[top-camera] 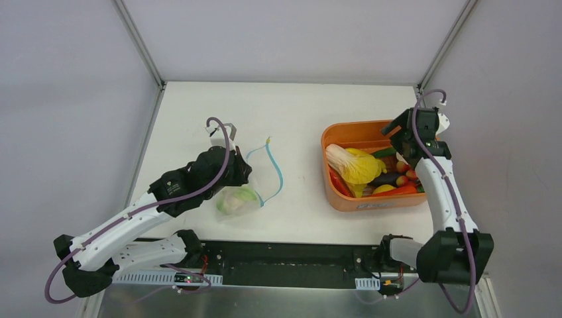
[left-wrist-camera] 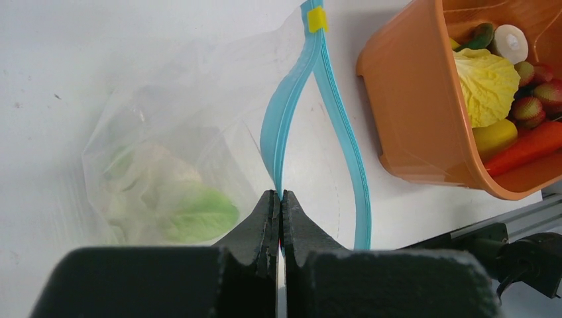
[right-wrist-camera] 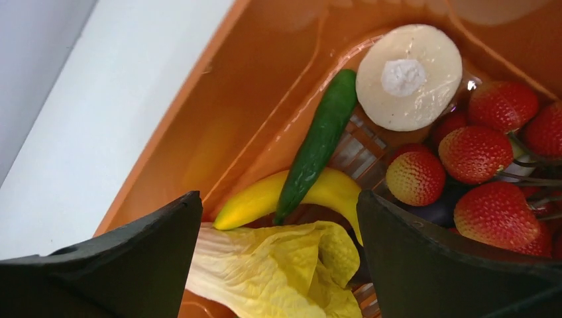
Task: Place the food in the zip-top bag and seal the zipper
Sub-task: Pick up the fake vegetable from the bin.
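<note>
- The orange tub [top-camera: 344,199], right of the zip-top bag [left-wrist-camera: 166,119], holds most food [top-camera: 371,172]: cabbage [right-wrist-camera: 278,278], banana [right-wrist-camera: 245,202], cucumber [right-wrist-camera: 318,139], strawberries [right-wrist-camera: 474,152]. The right gripper [right-wrist-camera: 277,199] hangs over it, jaws spread, empty; better to single out one piece.
- The bag lies mid-table, one pale green vegetable [left-wrist-camera: 179,205] inside.
- The left gripper [left-wrist-camera: 278,199] is clamped on one zipper [left-wrist-camera: 285,126] lip; lifting it should gape the mouth.

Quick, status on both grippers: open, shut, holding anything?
Left gripper: closed, pinching the blue zipper strip of the bag.
Right gripper: open, empty, above the orange tub.
</note>
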### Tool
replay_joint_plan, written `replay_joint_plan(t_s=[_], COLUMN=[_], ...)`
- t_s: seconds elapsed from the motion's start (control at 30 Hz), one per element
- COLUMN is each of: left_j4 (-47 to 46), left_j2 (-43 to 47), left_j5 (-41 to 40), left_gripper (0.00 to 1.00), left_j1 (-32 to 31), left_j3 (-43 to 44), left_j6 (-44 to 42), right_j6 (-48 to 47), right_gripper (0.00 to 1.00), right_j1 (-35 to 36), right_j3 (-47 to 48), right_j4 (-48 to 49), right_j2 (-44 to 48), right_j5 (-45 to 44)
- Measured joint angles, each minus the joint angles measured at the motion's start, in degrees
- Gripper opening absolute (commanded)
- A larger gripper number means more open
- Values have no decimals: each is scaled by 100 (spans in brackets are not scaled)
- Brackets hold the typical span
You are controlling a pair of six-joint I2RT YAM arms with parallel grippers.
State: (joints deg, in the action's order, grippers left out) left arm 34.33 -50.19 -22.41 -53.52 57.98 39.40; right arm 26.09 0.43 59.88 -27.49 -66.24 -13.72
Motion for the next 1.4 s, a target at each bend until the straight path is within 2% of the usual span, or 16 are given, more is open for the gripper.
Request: replay_joint_plan(t_s=[0.2, 0.5, 0.67, 0.8, 0.87, 0.97, 1.4], left_j4=[-258, -501, -538, -498, -485, -485, -468], left_j2=[68, 83, 72, 44, 37, 39, 149], left_j5=[0, 9, 70, 107, 114, 116, 424], left_gripper=[0, 0, 0, 0, 0, 0, 0], left_j1=[24, 74, 155, 223, 225, 225, 225], left_j3=[-232, -389, -424, -411, -411, -411, -413], left_j6=[-48, -142, -151, -153, -151, -146, 66], right_j6=[374, 852, 1093, 1209, 1246, 1268, 1134], right_gripper=[89, 78, 64, 41, 28, 17, 17], right_j1=[-326, -330, -334, -334, -337, -369, -367], right_j3=[-15, -133, -138, -214, -376, -590, -1038], right_j4=[22, 431, 791, 894, 984, 1117, 1499], right_j2=[-855, -1886, -2450, -2645, -2586, -2350, -203], right_j5=[422, 118, 107, 216, 254, 284, 868])
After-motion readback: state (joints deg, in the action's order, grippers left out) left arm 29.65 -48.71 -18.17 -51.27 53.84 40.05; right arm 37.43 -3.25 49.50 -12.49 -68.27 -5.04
